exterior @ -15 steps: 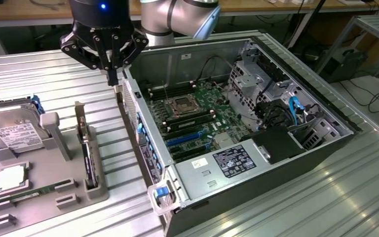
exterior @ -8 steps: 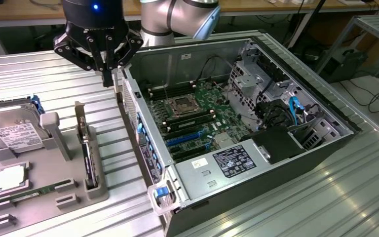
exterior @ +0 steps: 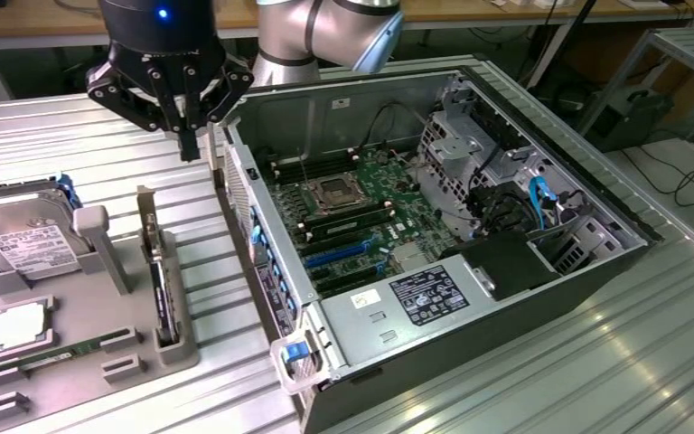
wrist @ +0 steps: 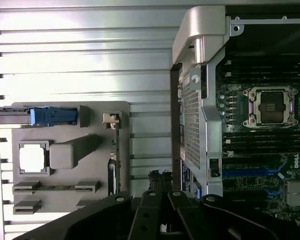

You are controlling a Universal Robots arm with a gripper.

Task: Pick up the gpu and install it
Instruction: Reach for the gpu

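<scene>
The gpu [exterior: 158,271] stands edge-on as a dark narrow slab in a slot of the grey holder [exterior: 118,298], with its silver bracket end toward the back. In the wrist view the gpu [wrist: 113,157] is a thin strip along the holder's edge nearest the case. My gripper [exterior: 188,149] hangs above the table behind the holder, close to the case's corner, fingers shut together with nothing between them. In the wrist view the gripper [wrist: 161,176] points at the gap between holder and case. The open computer case [exterior: 263,145] shows its motherboard with blue slots [exterior: 341,258].
On the holder also sit a silver hard drive [exterior: 28,240], a square processor chip [exterior: 22,325] and a long green RAM stick [exterior: 76,348]. The case's near wall [exterior: 245,226] rises between holder and motherboard. A power supply [exterior: 426,294] fills the case's near end.
</scene>
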